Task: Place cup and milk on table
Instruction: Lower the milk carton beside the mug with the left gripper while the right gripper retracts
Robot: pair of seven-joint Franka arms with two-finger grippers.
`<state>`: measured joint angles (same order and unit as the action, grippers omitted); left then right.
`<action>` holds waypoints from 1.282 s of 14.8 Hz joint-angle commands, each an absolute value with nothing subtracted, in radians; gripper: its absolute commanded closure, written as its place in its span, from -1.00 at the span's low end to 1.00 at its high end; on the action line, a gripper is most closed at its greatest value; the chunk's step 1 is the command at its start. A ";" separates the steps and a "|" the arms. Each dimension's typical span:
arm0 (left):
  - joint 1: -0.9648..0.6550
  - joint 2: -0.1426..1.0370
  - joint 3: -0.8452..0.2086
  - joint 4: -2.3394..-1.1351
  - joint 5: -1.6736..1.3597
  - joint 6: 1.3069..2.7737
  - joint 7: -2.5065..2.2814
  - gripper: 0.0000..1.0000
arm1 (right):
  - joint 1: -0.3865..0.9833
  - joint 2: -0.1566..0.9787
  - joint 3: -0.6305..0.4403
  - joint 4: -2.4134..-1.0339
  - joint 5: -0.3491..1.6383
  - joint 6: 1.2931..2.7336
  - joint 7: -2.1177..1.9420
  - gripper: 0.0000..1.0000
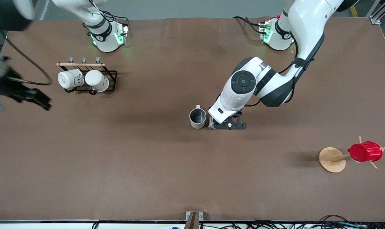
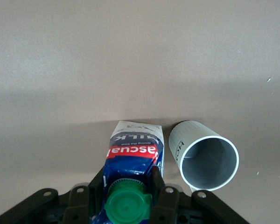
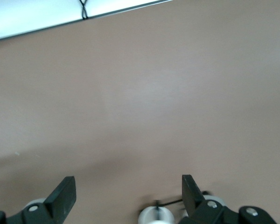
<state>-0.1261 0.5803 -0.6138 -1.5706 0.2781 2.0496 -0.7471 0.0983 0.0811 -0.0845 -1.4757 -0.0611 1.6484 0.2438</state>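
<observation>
The pale grey cup [image 1: 197,118] stands upright on the brown table [image 1: 147,165] near its middle. The milk [image 1: 212,121] stands right beside it, toward the left arm's end, mostly hidden under the left hand. My left gripper [image 1: 215,123] is shut on the carton. In the left wrist view the fingers [image 2: 157,184] press both sides of the blue-and-white milk [image 2: 135,151] below its green cap [image 2: 129,205], next to the cup [image 2: 207,158]. My right gripper [image 1: 33,98] is open and empty over the table beside the mug rack; its jaws [image 3: 127,196] stand wide apart.
A black wire rack [image 1: 111,79] with two white mugs [image 1: 84,79] stands toward the right arm's end. A wooden peg stand [image 1: 331,159] holding a red ribbed cup [image 1: 365,151] stands toward the left arm's end, nearer the front camera.
</observation>
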 commanded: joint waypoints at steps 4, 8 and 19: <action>-0.141 0.592 -0.620 -1.545 0.334 2.026 -0.767 0.49 | 0.078 0.058 -0.146 -1.434 -0.015 1.537 0.098 -1.00; -0.140 0.594 -0.620 -1.543 0.334 2.029 -0.767 -0.22 | 0.078 0.048 -0.158 -1.434 0.035 1.536 0.103 -1.00; -0.120 0.465 -0.595 -1.548 0.324 1.996 -0.764 -1.00 | 0.087 0.031 -0.150 -1.434 0.034 1.496 0.112 -1.00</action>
<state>-0.1237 0.5509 -0.6097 -1.5375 0.3108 2.0437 -0.7479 0.0886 0.0548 -0.1520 -1.4256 0.0187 1.5073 0.1064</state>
